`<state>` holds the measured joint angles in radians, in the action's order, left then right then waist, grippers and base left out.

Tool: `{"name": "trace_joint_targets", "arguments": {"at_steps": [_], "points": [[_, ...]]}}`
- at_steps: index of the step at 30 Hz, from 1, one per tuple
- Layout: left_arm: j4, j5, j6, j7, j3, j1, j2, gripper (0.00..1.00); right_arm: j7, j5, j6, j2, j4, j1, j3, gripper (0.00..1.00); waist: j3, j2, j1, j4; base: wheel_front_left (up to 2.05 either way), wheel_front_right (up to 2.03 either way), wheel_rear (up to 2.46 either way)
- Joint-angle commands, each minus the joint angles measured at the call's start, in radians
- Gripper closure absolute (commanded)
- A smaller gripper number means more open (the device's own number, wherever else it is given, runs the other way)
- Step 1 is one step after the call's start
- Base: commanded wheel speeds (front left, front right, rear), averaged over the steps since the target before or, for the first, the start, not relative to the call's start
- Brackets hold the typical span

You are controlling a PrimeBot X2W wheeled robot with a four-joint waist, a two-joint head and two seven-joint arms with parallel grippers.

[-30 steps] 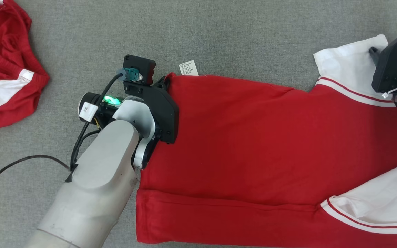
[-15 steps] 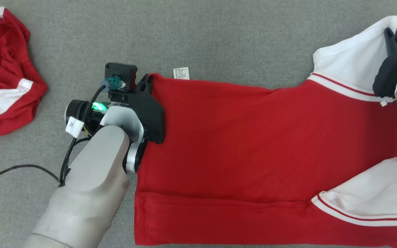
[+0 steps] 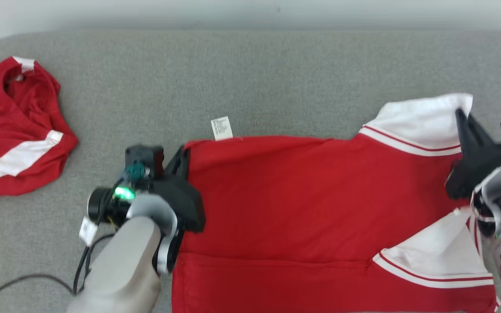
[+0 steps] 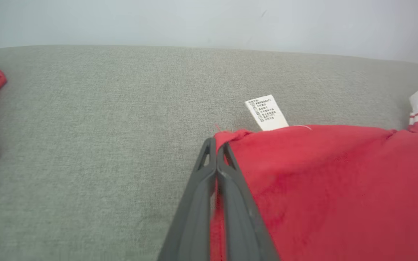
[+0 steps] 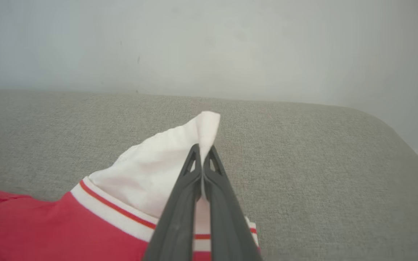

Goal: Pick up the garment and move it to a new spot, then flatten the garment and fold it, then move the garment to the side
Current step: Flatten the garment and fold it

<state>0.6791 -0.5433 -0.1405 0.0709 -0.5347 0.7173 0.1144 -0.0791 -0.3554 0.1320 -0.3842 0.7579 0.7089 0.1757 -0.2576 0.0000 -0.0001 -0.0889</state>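
The garment is a red shirt with white sleeves, spread across the grey padded surface. My left gripper is shut on its far left corner; in the left wrist view the closed fingers pinch the red cloth just left of the white care label. My right gripper is shut on the tip of the far white sleeve. In the right wrist view that sleeve peaks up between the closed fingers. The near white sleeve lies folded onto the red body.
A second red and white garment lies crumpled at the far left. A black cable trails from my left arm over the surface. A pale wall stands behind the surface's far edge, with bare grey cloth between.
My right gripper has closed on the white sleeve's tip. The head camera has tilted up, so the wall now shows. My left gripper keeps its hold on the red corner.
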Motion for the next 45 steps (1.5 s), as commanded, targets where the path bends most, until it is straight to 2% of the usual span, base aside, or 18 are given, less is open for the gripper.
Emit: {"name": "trace_joint_targets", "arguments": {"at_steps": [1, 9, 21, 27, 34, 35, 36, 37, 38, 39, 40, 45], "points": [[-0.006, -0.007, -0.003, 0.008, 0.004, -0.028, 0.009, 1.00, 0.001, -0.008, -0.003, -0.007, -0.013, -0.027, -0.001, 1.00, 0.056, 0.0000, 0.0001, 0.022, 0.00, 0.00, 0.00], [-0.089, -0.031, -0.027, 0.042, 0.011, -0.202, 0.054, 1.00, 0.069, -0.041, -0.003, -0.016, -0.208, -0.266, -0.019, 1.00, 0.125, 0.0000, 0.0001, 0.057, 0.00, 0.00, 0.00], [-0.159, -0.072, -0.076, 0.036, 0.021, -0.403, 0.084, 1.00, 0.233, 0.033, -0.003, 0.024, -0.472, -0.546, -0.101, 1.00, 0.196, 0.0000, 0.0001, 0.092, 0.00, 0.00, 0.00], [-0.210, -0.086, -0.096, 0.024, 0.015, -0.467, 0.086, 1.00, 0.277, 0.069, -0.003, 0.031, -0.521, -0.612, -0.121, 1.00, 0.209, 0.0000, 0.0001, 0.095, 0.00, 0.00, 0.00], [-0.249, -0.101, -0.115, 0.003, 0.008, -0.512, 0.085, 1.00, 0.295, 0.105, -0.003, 0.018, -0.519, -0.646, -0.124, 0.98, 0.215, 0.0000, 0.0001, 0.093, 0.00, 0.00, 0.00], [-0.254, -0.105, -0.116, 0.002, 0.010, -0.517, 0.086, 1.00, 0.304, 0.107, -0.003, 0.017, -0.514, -0.652, -0.121, 0.70, 0.215, 0.0000, 0.0001, 0.093, 0.00, 0.00, 0.00], [-0.256, -0.111, -0.120, -0.002, 0.012, -0.523, 0.086, 1.00, 0.311, 0.111, -0.003, 0.016, -0.512, -0.654, -0.119, 0.00, 0.216, 0.0000, 0.0001, 0.093, 0.00, 0.00, 0.00], [-0.260, -0.111, -0.122, -0.005, 0.013, -0.529, 0.086, 0.92, 0.313, 0.112, -0.003, 0.017, -0.513, -0.654, -0.120, 0.00, 0.217, 0.0000, 0.0001, 0.093, 0.00, 0.00, 0.00], [-0.265, -0.109, -0.124, -0.005, 0.013, -0.534, 0.086, 0.60, 0.317, 0.113, -0.003, 0.021, -0.513, -0.657, -0.123, 0.00, 0.218, 0.0000, 0.0001, 0.093, 0.00, 0.00, 0.00], [-0.269, -0.110, -0.125, -0.007, 0.011, -0.540, 0.088, 0.12, 0.323, 0.112, -0.003, 0.024, -0.515, -0.661, -0.126, 0.00, 0.220, 0.0000, 0.0001, 0.093, 0.00, 0.00, 0.00], [-0.272, -0.113, -0.129, -0.005, 0.012, -0.547, 0.087, 0.00, 0.326, 0.113, -0.003, 0.027, -0.517, -0.664, -0.129, 0.00, 0.222, 0.0000, 0.0001, 0.092, 0.00, 0.00, 0.00], [-0.291, -0.123, -0.131, 0.015, 0.018, -0.575, 0.088, 0.00, 0.343, 0.107, -0.003, 0.032, -0.542, -0.664, -0.149, 0.00, 0.239, 0.0000, 0.0001, 0.092, 0.00, 0.00, 0.00]]}}
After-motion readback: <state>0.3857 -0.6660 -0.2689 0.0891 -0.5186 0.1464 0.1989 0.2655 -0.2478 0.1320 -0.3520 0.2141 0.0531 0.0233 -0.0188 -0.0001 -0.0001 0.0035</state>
